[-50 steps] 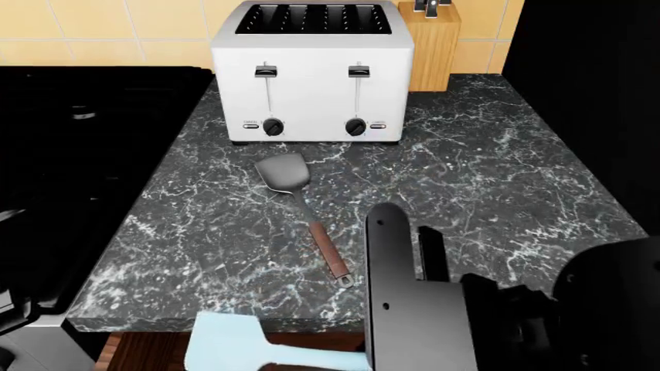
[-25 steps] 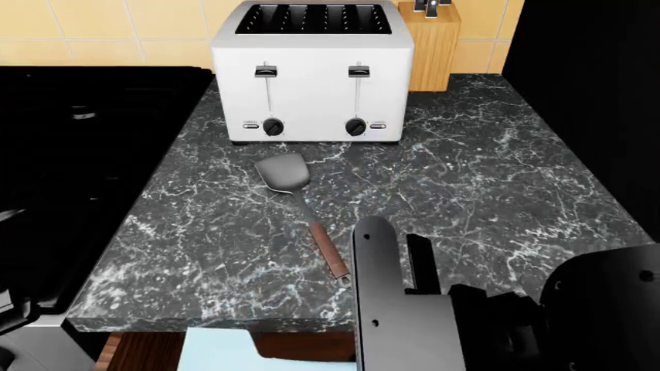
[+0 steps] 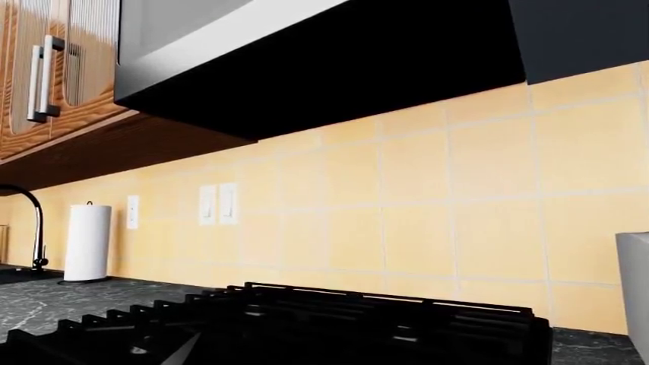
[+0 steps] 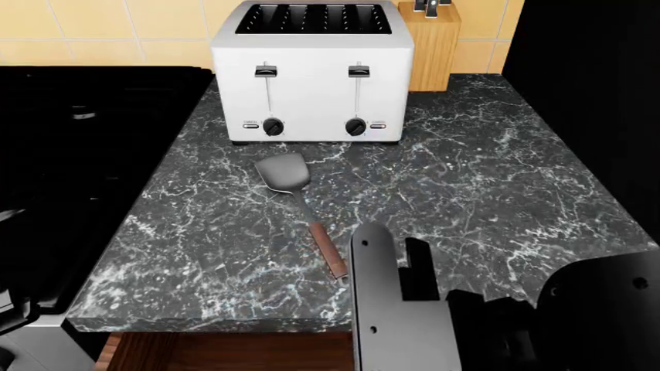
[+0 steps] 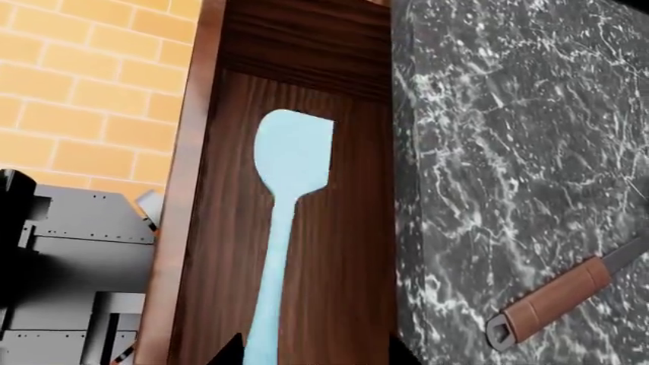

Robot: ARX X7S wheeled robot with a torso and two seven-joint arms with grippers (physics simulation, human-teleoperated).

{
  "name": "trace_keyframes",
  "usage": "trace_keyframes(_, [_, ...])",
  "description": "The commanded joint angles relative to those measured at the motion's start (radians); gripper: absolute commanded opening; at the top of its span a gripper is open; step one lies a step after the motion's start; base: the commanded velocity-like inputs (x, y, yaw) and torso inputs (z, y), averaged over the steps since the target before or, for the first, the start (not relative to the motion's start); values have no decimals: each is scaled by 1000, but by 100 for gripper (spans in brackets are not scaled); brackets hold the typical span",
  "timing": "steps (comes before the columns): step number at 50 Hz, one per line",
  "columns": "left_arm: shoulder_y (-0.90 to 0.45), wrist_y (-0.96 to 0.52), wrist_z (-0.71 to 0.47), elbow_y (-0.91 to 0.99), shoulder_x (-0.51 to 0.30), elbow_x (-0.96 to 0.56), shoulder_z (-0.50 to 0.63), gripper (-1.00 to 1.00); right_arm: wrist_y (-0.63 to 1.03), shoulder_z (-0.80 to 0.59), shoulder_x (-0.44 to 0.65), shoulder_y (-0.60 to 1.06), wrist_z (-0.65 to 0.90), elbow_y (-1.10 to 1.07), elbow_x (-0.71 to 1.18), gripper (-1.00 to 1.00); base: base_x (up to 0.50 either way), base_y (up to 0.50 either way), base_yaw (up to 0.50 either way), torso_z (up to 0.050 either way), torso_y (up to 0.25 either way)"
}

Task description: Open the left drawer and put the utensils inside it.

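Observation:
The left drawer (image 4: pixel 227 352) stands open below the counter's front edge. In the right wrist view its wood floor (image 5: pixel 345 251) holds the light-blue spatula (image 5: pixel 289 152), lying flat along the drawer. My right gripper (image 5: pixel 316 356) hovers above the spatula's handle with its jaws wide apart and nothing in them. In the head view the right gripper (image 4: pixel 394 259) is over the counter's front edge. The grey spatula (image 4: pixel 287 174) with the brown handle (image 5: pixel 558 300) lies on the counter just left of it. In the left wrist view, no fingers stand out against the dark stove.
A white toaster (image 4: pixel 314 73) and a wooden knife block (image 4: pixel 433 42) stand at the back of the marble counter (image 4: pixel 495 178). A black stove (image 4: pixel 83 154) adjoins the counter on the left. The left wrist camera faces stove grates (image 3: pixel 355 312) and a paper towel roll (image 3: pixel 87 242).
The light-blue spatula has dropped out of the head view's bottom edge and now lies in the drawer. My right gripper has let it go and shifted slightly left.

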Motion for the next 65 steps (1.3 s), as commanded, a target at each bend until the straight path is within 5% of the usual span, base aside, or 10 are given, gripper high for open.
trace_keyframes(1, [1,3,-1,-1,-1,-1,0,100,-1,-4,4,6,3,-2,-10,100,0,0,0,0,0])
trace_keyframes(30, [8,4,-7,6,-5,-4,-6,100,-73,44,9,115,98,26,161,100,0,0,0,0,0])
trace_keyframes(65, [6,6,-12,0,-10,-4,1,100,-180,-149,-91,137,601,480,394,100,0,0,0,0,0])
